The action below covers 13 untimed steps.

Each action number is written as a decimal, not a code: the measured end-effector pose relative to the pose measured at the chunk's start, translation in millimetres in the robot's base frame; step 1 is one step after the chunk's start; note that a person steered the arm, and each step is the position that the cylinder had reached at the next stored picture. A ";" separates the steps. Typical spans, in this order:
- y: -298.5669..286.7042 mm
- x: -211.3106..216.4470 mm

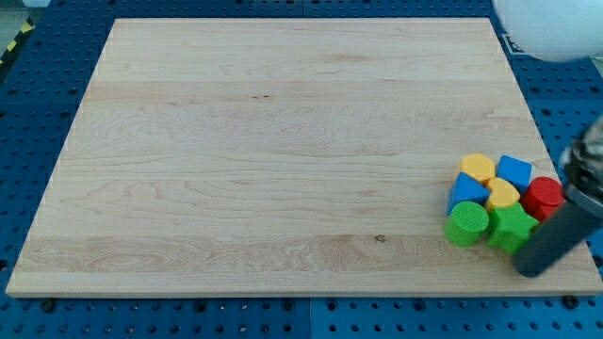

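Observation:
My tip (530, 268) rests near the board's lower right corner, at the lower right of a tight cluster of blocks. It sits against or right beside the green star-shaped block (512, 226). Left of that block stands a green cylinder (466, 224). Above them lie a blue triangular block (466, 191), a yellow block (502, 194), another yellow block (478, 167) and a blue block (514, 170). A red block (543, 197) sits at the cluster's right side, just above the rod.
The wooden board (283, 151) lies on a blue perforated table (28, 94). A white rounded object (551, 28) shows at the view's top right, beyond the board's edge. The rod's blurred upper part (586, 169) reaches in from the right.

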<state>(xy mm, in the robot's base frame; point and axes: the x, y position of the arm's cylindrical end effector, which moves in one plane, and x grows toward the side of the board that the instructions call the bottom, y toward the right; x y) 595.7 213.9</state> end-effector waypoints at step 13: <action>-64.8 -63.2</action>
<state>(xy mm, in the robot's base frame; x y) 532.5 149.1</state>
